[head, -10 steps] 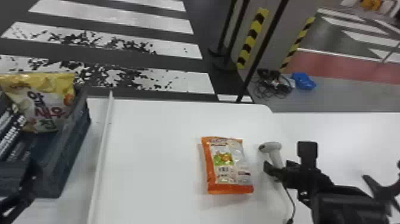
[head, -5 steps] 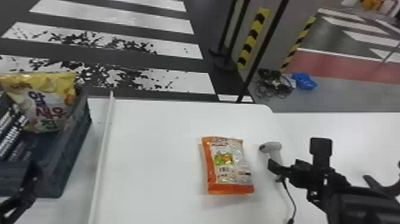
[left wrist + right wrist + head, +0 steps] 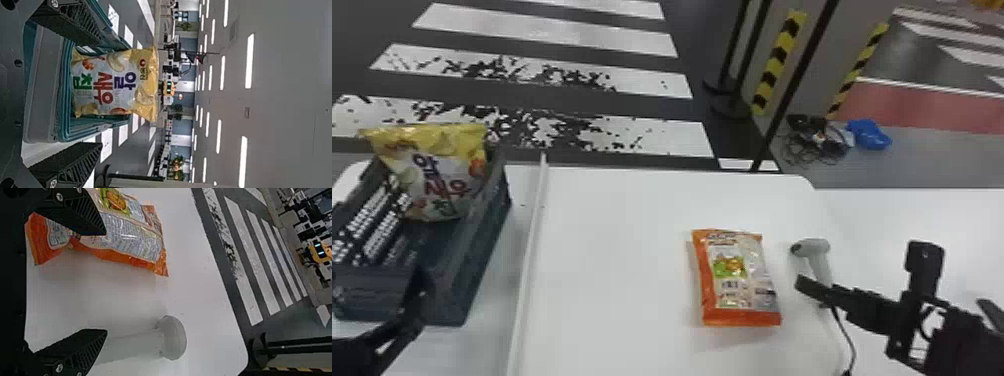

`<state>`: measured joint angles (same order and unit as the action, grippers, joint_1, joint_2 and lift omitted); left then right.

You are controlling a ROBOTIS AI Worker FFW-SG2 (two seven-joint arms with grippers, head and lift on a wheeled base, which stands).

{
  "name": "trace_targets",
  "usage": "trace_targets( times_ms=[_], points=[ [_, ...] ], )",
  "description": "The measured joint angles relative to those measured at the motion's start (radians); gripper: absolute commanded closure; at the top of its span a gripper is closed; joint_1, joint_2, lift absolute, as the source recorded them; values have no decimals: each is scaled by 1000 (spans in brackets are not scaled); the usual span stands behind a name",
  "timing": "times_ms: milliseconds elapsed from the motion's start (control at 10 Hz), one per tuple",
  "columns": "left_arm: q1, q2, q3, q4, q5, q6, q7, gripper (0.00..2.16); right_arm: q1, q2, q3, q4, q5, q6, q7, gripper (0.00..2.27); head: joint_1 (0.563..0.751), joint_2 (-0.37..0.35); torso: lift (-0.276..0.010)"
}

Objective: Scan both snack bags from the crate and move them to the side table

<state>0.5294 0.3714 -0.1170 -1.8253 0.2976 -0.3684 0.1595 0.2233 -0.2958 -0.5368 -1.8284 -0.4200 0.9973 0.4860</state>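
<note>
In the head view, we see the yellow snack bag standing in the far part of the dark crate, its top above the rim. Its pale front carries big purple, red and green lettering, with chip and shrimp pictures around it. Rows of holes run along the crate's left side. The orange snack bag lies flat on the white table, with a green food picture, a barcode and small label panels facing up. Just beside it we find the pale gray scanner and its dark cord. The left gripper is at the crate's near end, the right gripper by the scanner.

In the left wrist view, the left gripper is spread wide, holding nothing; the yellow bag looks plump and glossy, crimped at the top.

In the right wrist view, the right gripper is also parted and empty. We see the orange bag, shiny and wrinkled, partly behind one finger, its pale panel covered in fine print.
</note>
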Motion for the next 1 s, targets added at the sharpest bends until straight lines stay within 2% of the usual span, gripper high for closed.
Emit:
trace_targets(
  times_ms=[400,800,900,1000],
  points=[
    [-6,-2,-6,17,1,-7,-2,73,-20,16,30,14,-20,65,43,120,695,-169,-99],
    [-6,-5,-5,21,1,-18,-2,73,-97,15,73,161,-14,54,86,151,695,-138,-99],
    [-6,-6,-5,23,1,-19,-2,73,-111,11,79,193,-12,44,99,593,695,-135,-99],
    [-6,-8,-5,24,1,-19,-2,73,-118,9,82,208,-7,36,108,1352,695,-136,-99]
  ],
)
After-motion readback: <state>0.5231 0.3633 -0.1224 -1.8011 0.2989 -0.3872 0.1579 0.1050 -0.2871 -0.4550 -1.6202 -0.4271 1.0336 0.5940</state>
